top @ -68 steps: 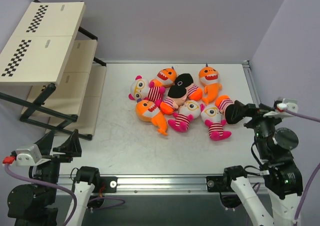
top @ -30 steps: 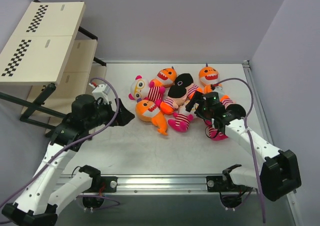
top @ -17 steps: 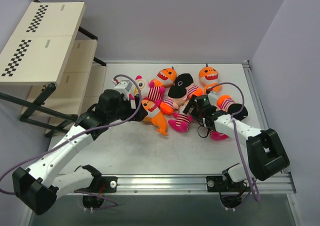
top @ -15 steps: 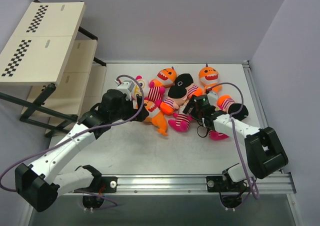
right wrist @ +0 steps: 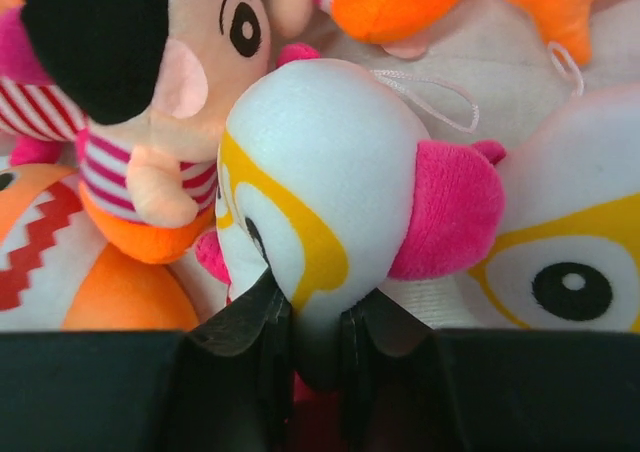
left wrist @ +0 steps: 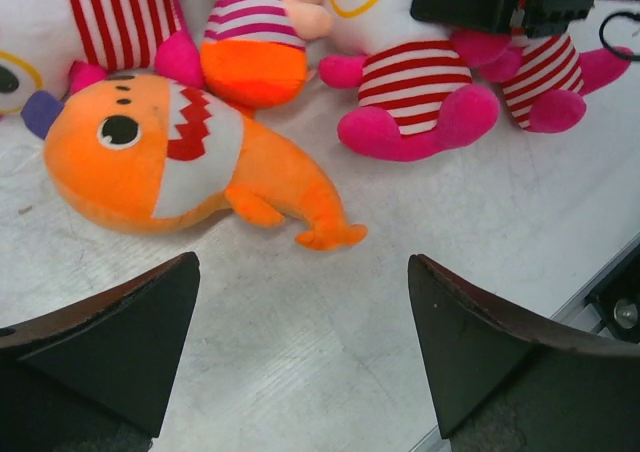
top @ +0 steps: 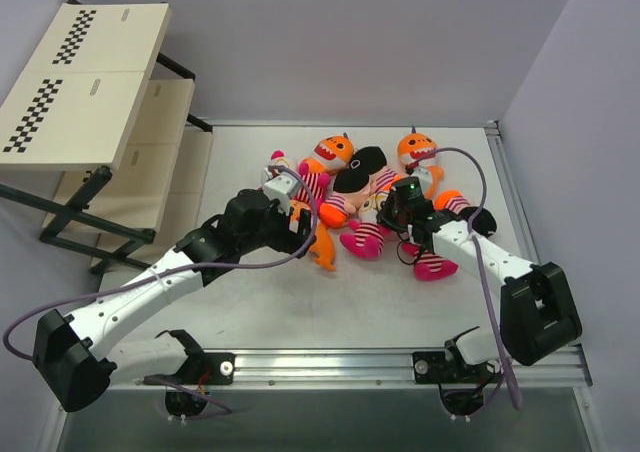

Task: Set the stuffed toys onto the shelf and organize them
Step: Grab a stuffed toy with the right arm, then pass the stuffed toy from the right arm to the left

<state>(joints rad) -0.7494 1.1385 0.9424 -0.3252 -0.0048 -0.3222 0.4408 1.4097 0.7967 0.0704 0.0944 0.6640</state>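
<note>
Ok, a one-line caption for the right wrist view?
Right fingers pinched on the white head of a goggle-eyed doll, black-haired doll at its left.

Orange shark [left wrist: 150,162]; red-and-white striped doll [left wrist: 415,80]; cream shelf [top: 95,72] with black-and-white checkerboard strips [top: 32,115].

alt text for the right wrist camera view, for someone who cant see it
The right gripper pinches the white head of a goggle-eyed doll with yellow goggles and a pink ear, filling the middle of the picture. A black-haired doll lies at upper left, an orange shark at lower left, and a second goggle-eyed doll at right.
</note>
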